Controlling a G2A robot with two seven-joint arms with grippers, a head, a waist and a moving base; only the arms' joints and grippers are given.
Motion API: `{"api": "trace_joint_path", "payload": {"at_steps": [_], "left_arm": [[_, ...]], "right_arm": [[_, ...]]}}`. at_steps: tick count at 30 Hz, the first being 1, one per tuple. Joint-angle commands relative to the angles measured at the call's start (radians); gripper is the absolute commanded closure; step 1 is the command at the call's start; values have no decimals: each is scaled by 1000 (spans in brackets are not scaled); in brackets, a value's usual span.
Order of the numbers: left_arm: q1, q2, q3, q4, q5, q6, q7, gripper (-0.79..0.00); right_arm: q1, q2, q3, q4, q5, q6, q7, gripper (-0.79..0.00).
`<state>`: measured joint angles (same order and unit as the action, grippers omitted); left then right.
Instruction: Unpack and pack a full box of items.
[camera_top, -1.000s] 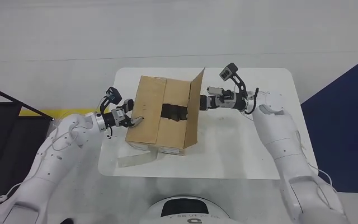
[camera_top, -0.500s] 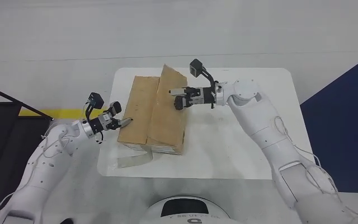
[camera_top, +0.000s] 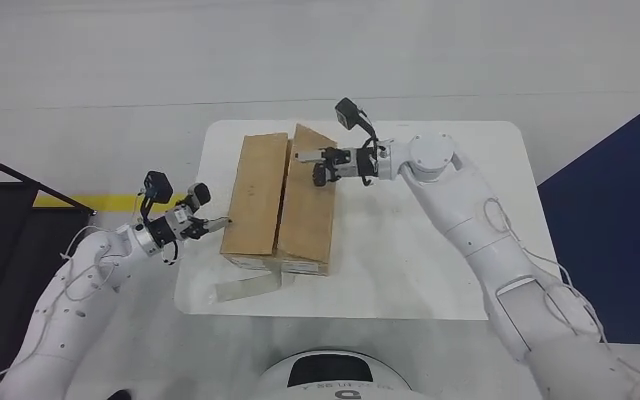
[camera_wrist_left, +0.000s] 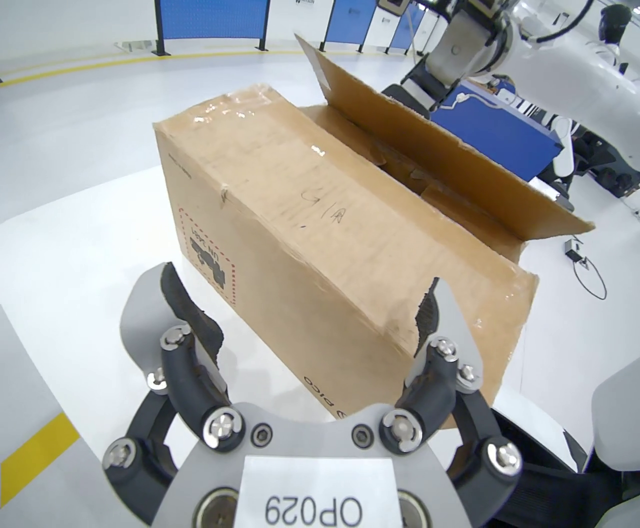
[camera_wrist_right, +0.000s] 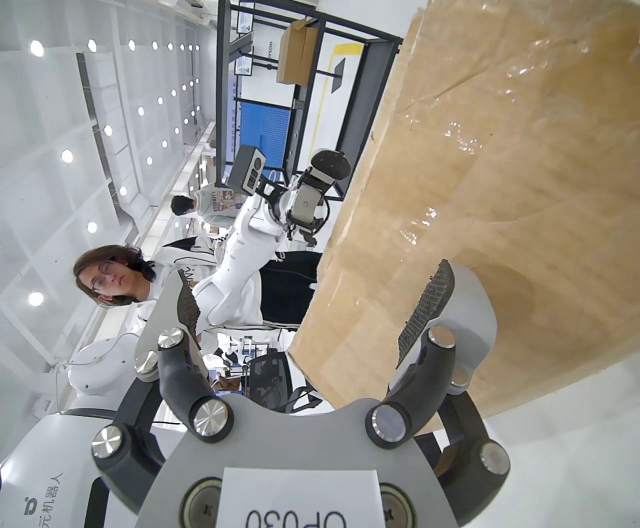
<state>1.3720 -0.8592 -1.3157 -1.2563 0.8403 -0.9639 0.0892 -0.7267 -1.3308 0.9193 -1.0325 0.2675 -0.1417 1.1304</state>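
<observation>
A brown cardboard box (camera_top: 280, 205) stands on the left half of the white table (camera_top: 430, 270). Its left top flap (camera_top: 255, 190) lies flat. The right flap (camera_top: 312, 205) is nearly down, still a little raised in the left wrist view (camera_wrist_left: 440, 150). My right gripper (camera_top: 312, 167) is open at the far end of that flap, one finger over the cardboard (camera_wrist_right: 475, 175); in its own view the gripper (camera_wrist_right: 315, 290) holds nothing. My left gripper (camera_top: 207, 222) is open, a short way left of the box and apart from it, facing the box side (camera_wrist_left: 310, 280) between its fingers (camera_wrist_left: 300, 295).
A pale strip of tape or paper (camera_top: 245, 287) lies at the table's front left edge, just in front of the box. A black frame (camera_top: 20, 215) stands off the table to the left. The table's right half is bare.
The right arm has swung the upright right flap leftward and down over the box. The left gripper has drawn back to the left, away from the box side.
</observation>
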Motion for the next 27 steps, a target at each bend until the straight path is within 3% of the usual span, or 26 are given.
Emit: {"api": "trace_joint_path", "payload": {"at_steps": [1, 8, 15, 18, 25, 27], "left_arm": [[8, 1, -15, 13, -18, 7, 3, -785], [10, 1, -33, 38, 0, 44, -25, -785], [31, 9, -34, 28, 165, -30, -31, -785], [101, 21, -12, -67, 245, -48, 45, -785], [282, 87, -88, -239, 523, -48, 227, -785], [322, 92, -110, -266, 607, 8, 258, -785]], "right_arm": [[4, -7, -28, 3, -22, 11, -5, -785], [45, -32, -94, 53, -78, 44, -62, -785], [69, -40, -92, 82, -71, 36, -79, -785], [73, -43, -94, 83, -71, 40, -80, -785], [88, -53, -109, 96, -74, 52, -86, -785], [95, -58, -116, 105, -72, 53, -85, -785]]}}
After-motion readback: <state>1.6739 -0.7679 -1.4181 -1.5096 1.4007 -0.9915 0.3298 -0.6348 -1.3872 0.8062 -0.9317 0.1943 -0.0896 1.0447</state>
